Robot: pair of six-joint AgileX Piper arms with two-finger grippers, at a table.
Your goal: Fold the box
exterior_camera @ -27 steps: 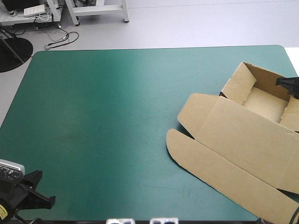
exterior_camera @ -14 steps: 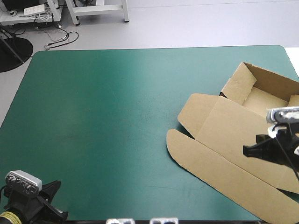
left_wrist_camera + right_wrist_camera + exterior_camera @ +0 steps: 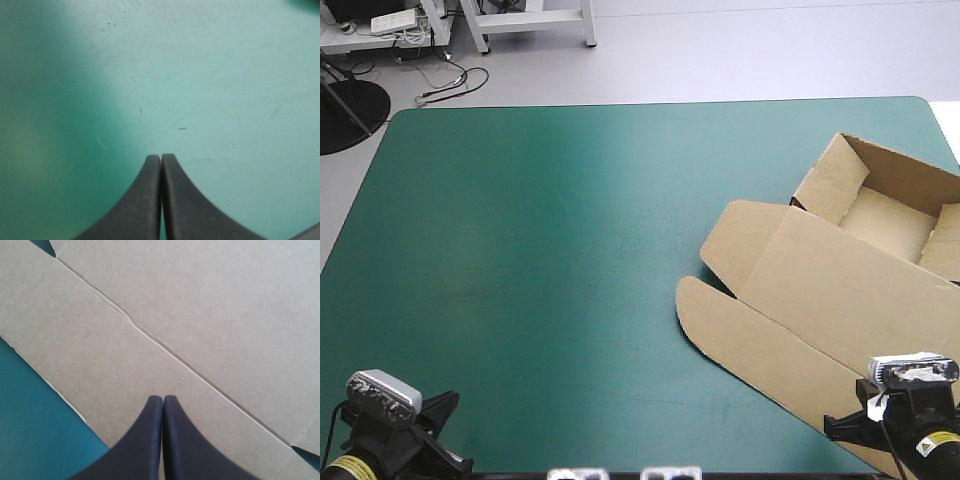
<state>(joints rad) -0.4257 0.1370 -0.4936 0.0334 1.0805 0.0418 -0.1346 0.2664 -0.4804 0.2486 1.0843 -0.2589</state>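
Moved: my right gripper (image 3: 832, 428) drew back from tray to near flap.
Jaws: both pairs pressed together, empty.
Left: left gripper (image 3: 161, 157) over bare teal-green cover (image 3: 570, 250).
Position: box (image 3: 840, 290) on table's right side, lid flat.

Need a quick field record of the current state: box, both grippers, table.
object: brown box, an open tray with the lid flat
position: right side of the table
tray_part: tray with walls raised, at the far right
lid_part: lid flat on the cover, reaching toward the near edge
left_arm: left gripper shut, holding nothing, over bare teal-green cover at the near-left corner
right_arm: right gripper shut, over the lid's outer flap, beside a crease
contact_right: none, held above the lid
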